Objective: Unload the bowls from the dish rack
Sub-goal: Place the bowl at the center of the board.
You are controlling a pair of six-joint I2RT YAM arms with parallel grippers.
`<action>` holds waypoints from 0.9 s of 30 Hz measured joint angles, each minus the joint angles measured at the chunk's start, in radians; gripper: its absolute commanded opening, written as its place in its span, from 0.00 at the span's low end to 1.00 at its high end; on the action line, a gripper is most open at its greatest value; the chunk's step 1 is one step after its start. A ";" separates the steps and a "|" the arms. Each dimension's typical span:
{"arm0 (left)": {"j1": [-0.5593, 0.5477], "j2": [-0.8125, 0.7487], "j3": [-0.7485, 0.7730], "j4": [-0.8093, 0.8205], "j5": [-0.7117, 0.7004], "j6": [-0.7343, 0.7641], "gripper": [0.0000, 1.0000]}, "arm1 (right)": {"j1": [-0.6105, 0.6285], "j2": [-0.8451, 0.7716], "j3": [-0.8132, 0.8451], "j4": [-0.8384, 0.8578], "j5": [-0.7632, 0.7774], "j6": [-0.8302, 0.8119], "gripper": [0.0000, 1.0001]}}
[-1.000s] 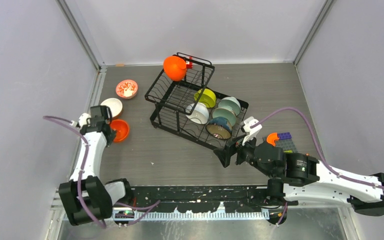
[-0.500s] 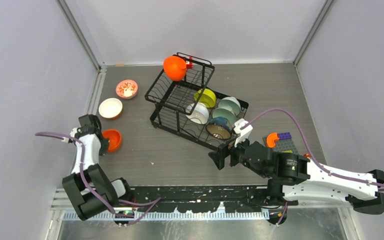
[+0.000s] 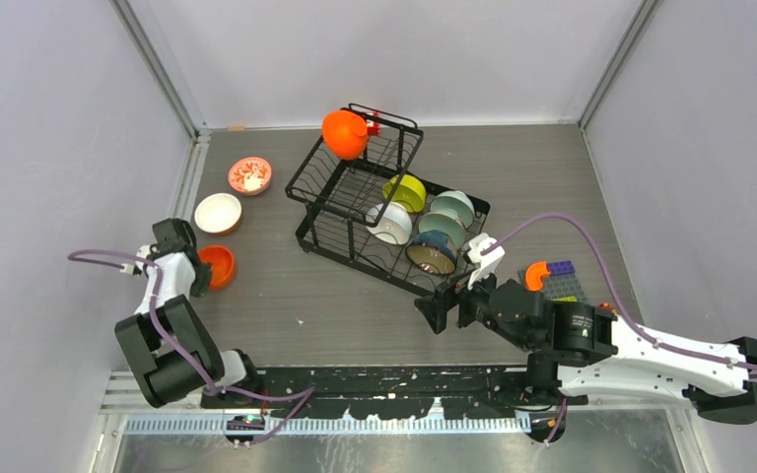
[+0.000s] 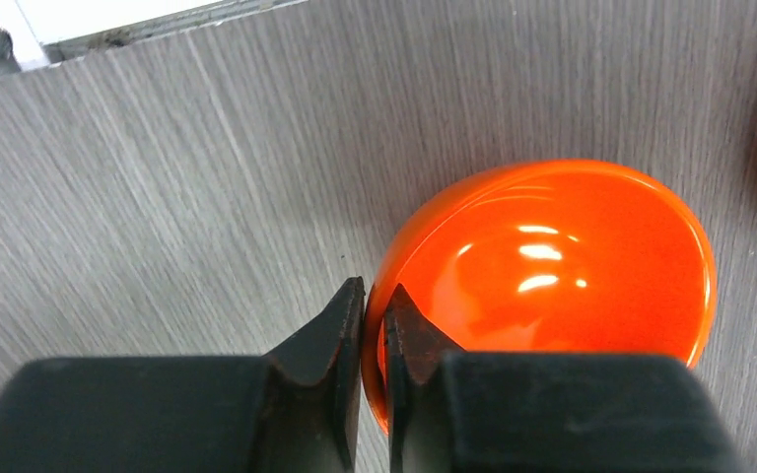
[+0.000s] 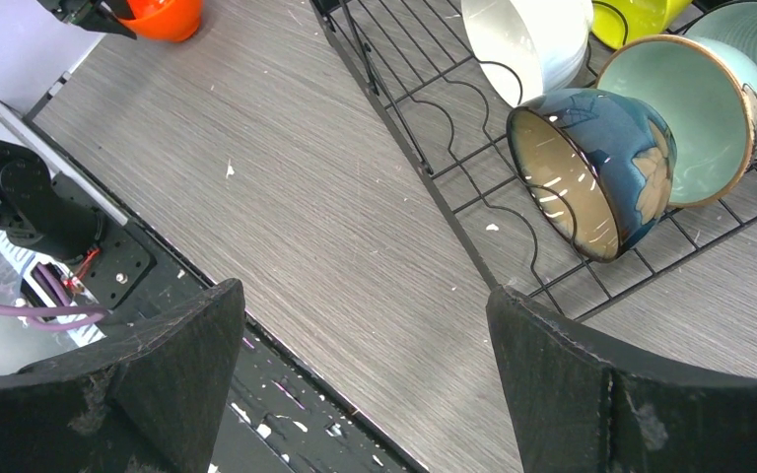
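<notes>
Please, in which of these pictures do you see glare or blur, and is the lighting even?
Left wrist: white glare spots on the glossy inside of the orange bowl, wood grain around it sharp. Right wrist: the dark blue bowl is in focus, with small highlights on its rim. Top external: even light, only soft shadows, no visible blur.

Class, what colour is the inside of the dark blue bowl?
Tan inside the bowl; best in the right wrist view.
</notes>
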 measured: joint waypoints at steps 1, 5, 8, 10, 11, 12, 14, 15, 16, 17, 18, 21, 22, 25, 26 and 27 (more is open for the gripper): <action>0.000 0.006 0.003 0.008 0.000 -0.001 0.20 | 0.000 -0.001 0.000 -0.003 0.001 0.000 0.96; 0.000 0.018 0.006 0.018 0.002 0.000 0.32 | 0.000 -0.008 0.000 -0.011 0.008 0.001 0.96; 0.000 0.018 0.006 0.018 0.003 0.001 0.47 | 0.000 -0.014 0.000 -0.013 0.011 0.003 0.96; 0.000 0.016 0.006 0.018 0.002 0.003 0.58 | 0.000 -0.014 0.000 -0.013 0.012 0.004 0.96; 0.000 0.014 0.006 0.017 0.002 0.004 0.63 | 0.000 -0.014 0.000 -0.013 0.012 0.004 0.96; 0.000 0.014 0.006 0.016 0.001 0.004 0.69 | 0.000 -0.014 -0.001 -0.013 0.012 0.004 0.96; 0.000 0.011 0.008 0.007 0.001 0.007 0.81 | 0.000 -0.014 -0.003 -0.014 0.012 0.005 0.96; 0.000 0.006 0.008 0.000 0.001 0.009 0.92 | 0.000 -0.014 -0.003 -0.014 0.012 0.006 0.96; 0.000 -0.001 0.010 -0.008 0.000 0.011 0.98 | 0.000 -0.014 -0.003 -0.014 0.012 0.006 0.96; 0.000 -0.015 0.013 -0.024 -0.002 0.015 0.99 | 0.000 -0.014 -0.003 -0.014 0.012 0.006 0.96; 0.000 -0.037 0.020 -0.045 -0.002 0.021 1.00 | 0.000 -0.014 -0.003 -0.014 0.012 0.006 0.96; 0.000 -0.138 0.058 -0.108 -0.005 0.036 1.00 | 0.000 -0.014 -0.003 -0.014 0.011 0.006 0.99; 0.000 -0.185 0.080 -0.131 -0.002 0.045 1.00 | 0.000 -0.012 -0.003 -0.015 0.011 0.006 1.00; -0.004 -0.307 0.147 -0.177 0.019 0.066 1.00 | 0.000 0.007 0.003 -0.018 0.011 -0.002 1.00; -0.011 -0.348 0.172 -0.186 0.030 0.077 1.00 | 0.000 0.016 0.009 -0.019 0.012 -0.006 1.00; -0.020 -0.382 0.193 -0.193 0.043 0.083 1.00 | 0.000 0.029 0.018 -0.019 0.012 -0.010 1.00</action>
